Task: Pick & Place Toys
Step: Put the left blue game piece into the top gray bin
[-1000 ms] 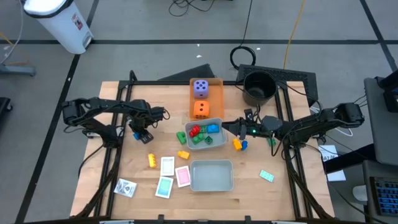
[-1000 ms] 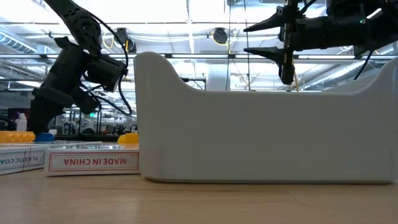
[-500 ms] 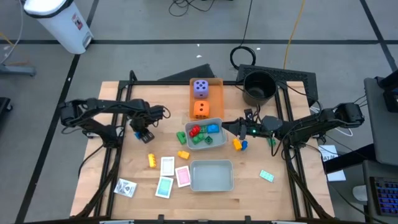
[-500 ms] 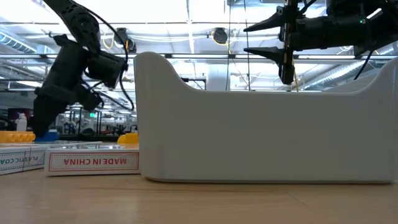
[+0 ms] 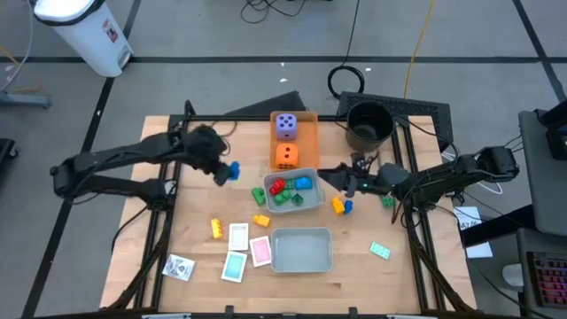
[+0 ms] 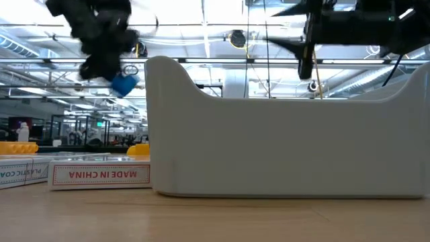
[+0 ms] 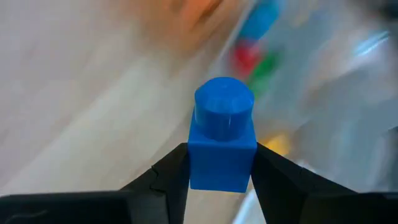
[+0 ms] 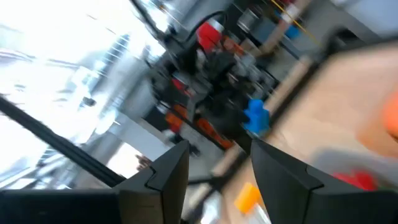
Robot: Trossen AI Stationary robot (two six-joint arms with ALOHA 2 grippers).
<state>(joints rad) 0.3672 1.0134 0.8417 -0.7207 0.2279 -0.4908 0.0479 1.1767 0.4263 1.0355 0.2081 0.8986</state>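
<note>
On the wooden table (image 5: 177, 230), going left to right, the left gripper (image 5: 227, 171) is clamped on a blue brick (image 7: 221, 143) lifted above the boards, left of a grey tray (image 5: 285, 202) holding red, green and blue bricks (image 5: 286, 189). Behind that tray an orange tray (image 5: 306, 142) carries the purple die (image 5: 285, 126) and orange die (image 5: 285, 156), and an empty grey tray (image 5: 301, 251) lies nearer the front edge, cards (image 5: 249, 252) beside it. The right gripper (image 5: 330, 176) hovers at the filled tray's right edge, fingers apart and holding nothing.
</note>
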